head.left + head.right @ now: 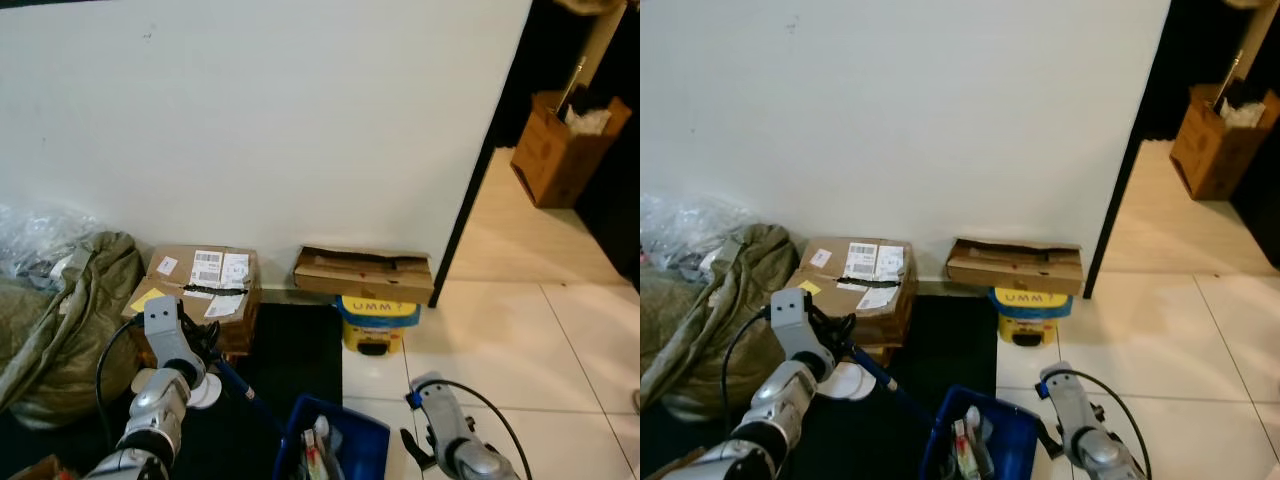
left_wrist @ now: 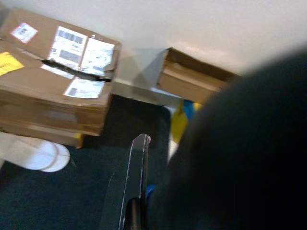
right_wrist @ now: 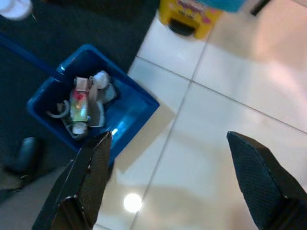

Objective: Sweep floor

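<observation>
A blue long-handled dustpan [image 1: 362, 432] stands on the dark mat near the bottom of the eye views, with wrappers and white scraps [image 3: 81, 103] inside. Its blue handle [image 1: 250, 392] slants up to my left gripper [image 1: 205, 350], which is shut on it in front of the taped box. One black finger [image 2: 136, 167] shows in the left wrist view, beside a large dark blur. My right gripper [image 3: 168, 177] hangs open over the white tiles just right of the dustpan, its fingers [image 3: 93, 172] wide apart with nothing between them.
A taped cardboard box [image 1: 200, 285] and a flat box [image 1: 362, 272] on a yellow tub [image 1: 375, 328] stand against the white wall. An olive bag [image 1: 60, 320] lies at left. White discs [image 1: 207, 393] rest on the mat [image 1: 295, 345]. Tiles [image 1: 520, 340] lead right to a dark doorway with a brown box [image 1: 555, 150].
</observation>
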Motion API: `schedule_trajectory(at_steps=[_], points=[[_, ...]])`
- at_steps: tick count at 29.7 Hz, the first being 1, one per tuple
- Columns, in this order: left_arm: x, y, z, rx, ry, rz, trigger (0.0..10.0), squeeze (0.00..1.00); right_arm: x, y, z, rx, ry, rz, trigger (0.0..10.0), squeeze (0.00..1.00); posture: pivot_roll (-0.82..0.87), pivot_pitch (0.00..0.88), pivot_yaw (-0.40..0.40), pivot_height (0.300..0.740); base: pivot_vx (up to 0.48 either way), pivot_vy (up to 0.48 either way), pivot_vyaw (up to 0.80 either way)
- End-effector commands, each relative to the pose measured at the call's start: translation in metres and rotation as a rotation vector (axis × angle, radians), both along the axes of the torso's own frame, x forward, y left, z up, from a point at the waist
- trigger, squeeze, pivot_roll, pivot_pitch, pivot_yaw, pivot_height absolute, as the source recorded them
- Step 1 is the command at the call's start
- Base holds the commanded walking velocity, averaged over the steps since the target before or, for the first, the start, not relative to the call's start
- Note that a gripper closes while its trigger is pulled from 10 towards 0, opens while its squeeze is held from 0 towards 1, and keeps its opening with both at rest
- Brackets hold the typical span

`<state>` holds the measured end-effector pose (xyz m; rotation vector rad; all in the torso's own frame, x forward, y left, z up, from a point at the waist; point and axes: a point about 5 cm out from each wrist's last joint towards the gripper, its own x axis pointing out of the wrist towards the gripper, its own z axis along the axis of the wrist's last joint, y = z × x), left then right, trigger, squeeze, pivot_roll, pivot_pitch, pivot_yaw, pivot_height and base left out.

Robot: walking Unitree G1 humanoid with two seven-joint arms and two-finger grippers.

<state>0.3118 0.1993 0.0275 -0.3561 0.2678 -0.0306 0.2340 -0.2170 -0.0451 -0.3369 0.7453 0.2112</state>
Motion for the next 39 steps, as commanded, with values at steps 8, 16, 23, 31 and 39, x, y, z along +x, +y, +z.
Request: schedule_trajectory(at_steps=[8,16,23,31,39], points=[[-0.010,0.031,-0.006,-0.203,0.024,0.240,10.0,0.00,-0.008,0.004,-0.007,0.009,0.035,0.011,10.0,0.00,-0.18,0.039,0.021,0.740,-0.370,0.000,0.00],[-0.020,0.051,-0.010,-0.227,0.031,0.354,10.0,0.00,-0.009,0.003,-0.007,0.009,0.038,0.017,10.0,0.00,-0.18,0.043,0.013,0.740,-0.351,0.000,0.00],[-0.026,0.060,-0.013,-0.252,0.026,0.397,10.0,0.00,-0.009,0.006,-0.007,0.023,0.038,0.033,10.0,0.00,-0.18,0.051,0.010,0.740,-0.325,0.000,0.00],[-0.024,0.065,-0.008,-0.313,-0.018,0.446,10.0,0.00,-0.014,0.008,-0.010,0.041,0.065,0.088,10.0,0.00,-0.17,0.059,0.006,0.740,-0.309,0.000,0.59],[-0.019,0.065,-0.001,-0.365,-0.071,0.462,10.0,0.00,-0.020,0.008,-0.013,0.043,0.078,0.090,10.0,0.00,-0.17,0.065,0.010,0.740,0.000,0.000,0.77]])
